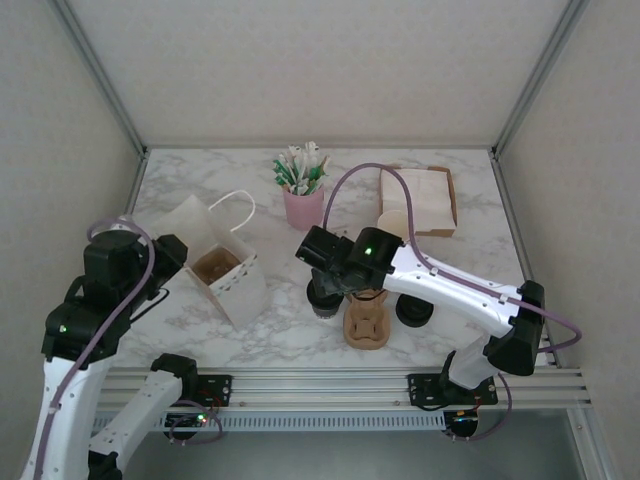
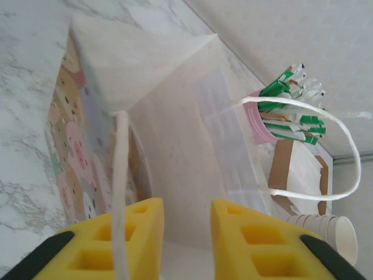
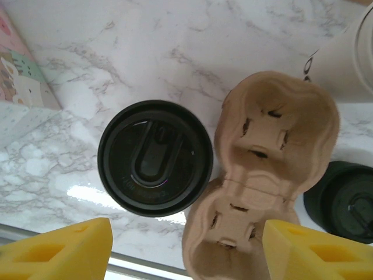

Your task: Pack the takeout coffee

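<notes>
By the table's [image 3: 175,46] front edge, the right gripper [image 3: 186,236] hovers released over the takeout coffee [image 3: 154,157]; the left gripper [image 2: 186,213] gapes at the paper bag [image 2: 175,116].

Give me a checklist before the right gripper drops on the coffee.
1. Right gripper open: ok, fingers wide apart.
2. Coffee upright, lid on: ok.
3. Coffee centred between the fingers: not ok, it sits nearer one finger than the other.
4. Nothing else in the closing path: not ok, the carrier lies right beside the coffee, within the finger span.
5. Bag mouth open: ok in the top view.
6. Left gripper gripping the bag: no; its fingers are apart above the bag.
</notes>
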### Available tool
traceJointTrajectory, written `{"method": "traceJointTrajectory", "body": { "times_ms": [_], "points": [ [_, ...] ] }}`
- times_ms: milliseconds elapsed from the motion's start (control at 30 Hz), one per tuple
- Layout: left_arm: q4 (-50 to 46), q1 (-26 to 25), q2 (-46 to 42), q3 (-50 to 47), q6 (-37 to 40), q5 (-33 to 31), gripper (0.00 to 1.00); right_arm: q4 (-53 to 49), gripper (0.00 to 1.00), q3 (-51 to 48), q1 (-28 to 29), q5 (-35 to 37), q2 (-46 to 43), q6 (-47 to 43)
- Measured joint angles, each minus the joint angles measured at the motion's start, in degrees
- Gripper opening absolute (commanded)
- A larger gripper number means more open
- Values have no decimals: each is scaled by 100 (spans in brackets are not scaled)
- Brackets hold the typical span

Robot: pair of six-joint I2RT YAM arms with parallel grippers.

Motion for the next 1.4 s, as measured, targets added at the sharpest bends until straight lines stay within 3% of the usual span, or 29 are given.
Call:
{"method": "traceJointTrajectory", "body": {
  "times_ms": [33, 100, 267, 600, 833, 933, 1200, 1400],
  "points": [
    [-48, -2, -24, 7, 22, -70, 67, 22, 73, -13, 15, -28, 0, 48],
    [-160, -2, -31, 28, 55, -212, 82, 83, 73, -24, 33, -59, 0, 122],
    [-566, -2, 28, 350, 310, -723, 100, 240, 75, -39, 111, -153, 61, 317],
    [-1167, 2, 802, 1316, 916, -1908, 100, 334, 85, -153, 184, -184, 448, 577],
    [-964, 466, 1576, 1447, 1241, -2037, 100, 424, 87, -155, 184, -149, 719, 590],
    [-750, 949, 1722, 1456, 1311, -1790, 100, 426, 86, -151, 184, -146, 876, 612],
    [0, 2455, 2072, 1073, 1231, -413, 100, 417, 82, -151, 184, -140, 1069, 787],
    [341, 3132, 2105, 905, 1012, 127, 100, 380, 83, -151, 179, -42, 1088, 922]
  ]
}}
